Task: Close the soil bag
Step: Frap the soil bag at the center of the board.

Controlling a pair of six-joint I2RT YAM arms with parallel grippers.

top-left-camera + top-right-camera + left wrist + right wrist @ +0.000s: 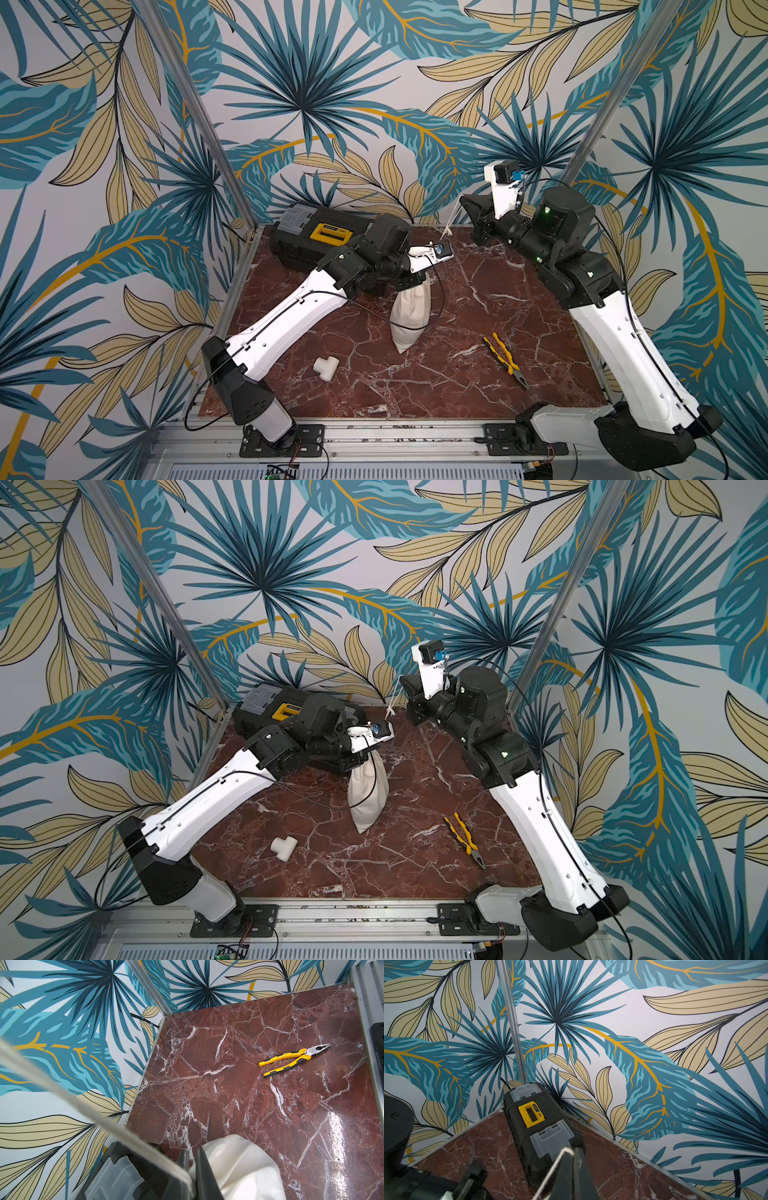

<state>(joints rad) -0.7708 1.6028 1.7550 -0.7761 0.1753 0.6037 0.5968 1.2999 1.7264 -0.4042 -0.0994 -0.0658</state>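
A white pipe tee lies well clear of the left fingers on their near side, and the black toolbox sits just behind them (yellow handle facing up). The left gripper is pinched shut on the gathered neck of the soil bag — the sack's plump body drops below those fingers to the red marble table. From the neck the cord runs taut, up and across to the right gripper, whose fingers are clamped on it, well above the left ones. Yellow pliers lie far below the right fingers — flat on the table.
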